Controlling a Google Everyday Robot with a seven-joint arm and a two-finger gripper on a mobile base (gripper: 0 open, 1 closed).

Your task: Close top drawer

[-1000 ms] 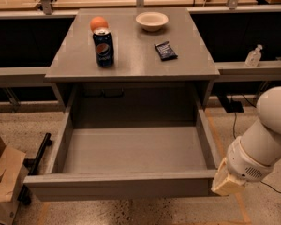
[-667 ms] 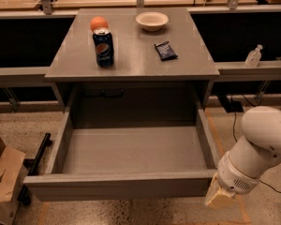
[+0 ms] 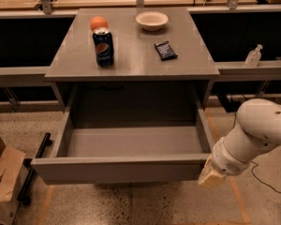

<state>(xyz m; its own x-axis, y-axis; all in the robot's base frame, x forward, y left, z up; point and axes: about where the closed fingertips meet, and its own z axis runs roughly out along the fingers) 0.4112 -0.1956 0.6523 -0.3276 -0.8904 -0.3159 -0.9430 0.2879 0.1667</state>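
The top drawer [image 3: 117, 168] is a wide matte-gray box with a plain flat front. It stands pulled far out of the gray cabinet and is empty inside. My gripper [image 3: 210, 176] hangs from the white arm [image 3: 257, 130] at the drawer's front right corner, right next to the end of the front panel. All of it shows, down to its pale tan tip. It presses against the panel, pushing the drawer in.
On the cabinet top [image 3: 136, 60] stand a Pepsi can [image 3: 103, 47], an orange [image 3: 99, 23], a white bowl [image 3: 151, 20] and a dark snack packet [image 3: 166, 50]. A cardboard box [image 3: 2, 172] sits on the floor at the left. A sanitizer bottle [image 3: 253, 56] stands on the right ledge.
The arm has moved forward and lower, keeping the gripper at the drawer's front right corner. The drawer has moved partway back into the cabinet.
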